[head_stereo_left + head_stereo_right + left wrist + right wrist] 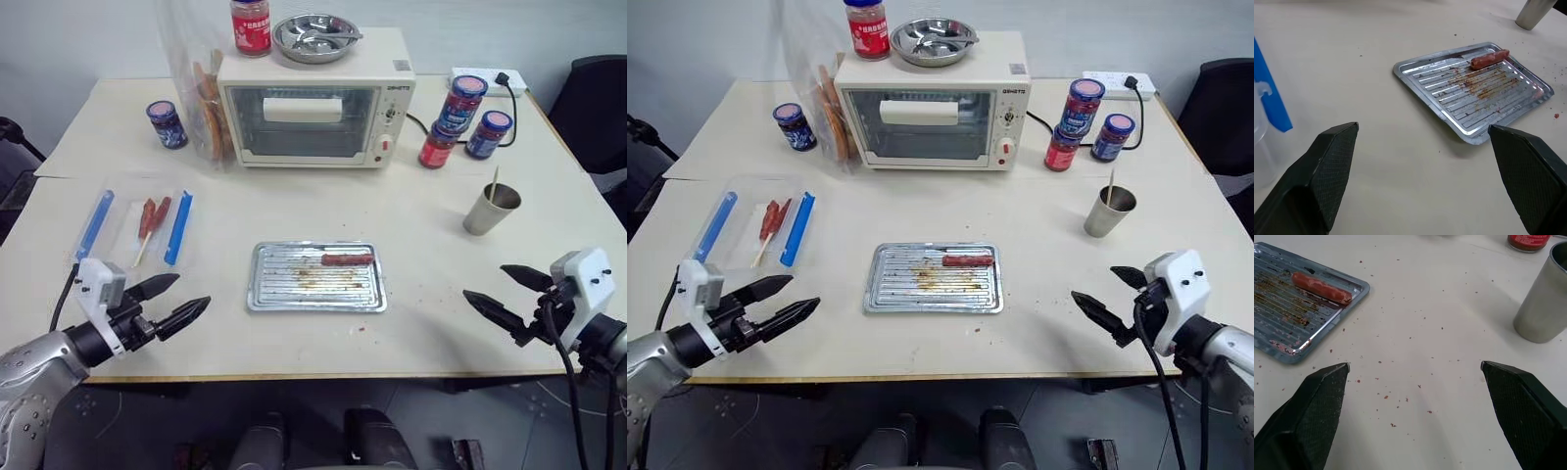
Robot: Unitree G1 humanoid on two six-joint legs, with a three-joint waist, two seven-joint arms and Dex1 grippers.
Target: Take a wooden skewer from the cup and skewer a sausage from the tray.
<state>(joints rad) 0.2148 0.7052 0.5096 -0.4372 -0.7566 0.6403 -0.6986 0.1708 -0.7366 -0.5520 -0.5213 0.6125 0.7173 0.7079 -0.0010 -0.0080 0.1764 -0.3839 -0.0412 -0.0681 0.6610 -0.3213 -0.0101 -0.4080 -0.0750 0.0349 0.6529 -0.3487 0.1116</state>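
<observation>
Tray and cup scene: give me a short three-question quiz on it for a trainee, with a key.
1. True or false: the sausage lies along the far edge of the tray.
2. Which gripper is nearer the cup: A) left gripper B) right gripper?
3. What stands in the cup?

Key
1. True; it lies lengthwise by the far rim, toward the tray's right end.
2. B; the cup stands on the robot's right side of the table, beyond the right gripper.
3. A wooden skewer, its end poking above the rim. Both grippers are open and hold nothing.
</observation>
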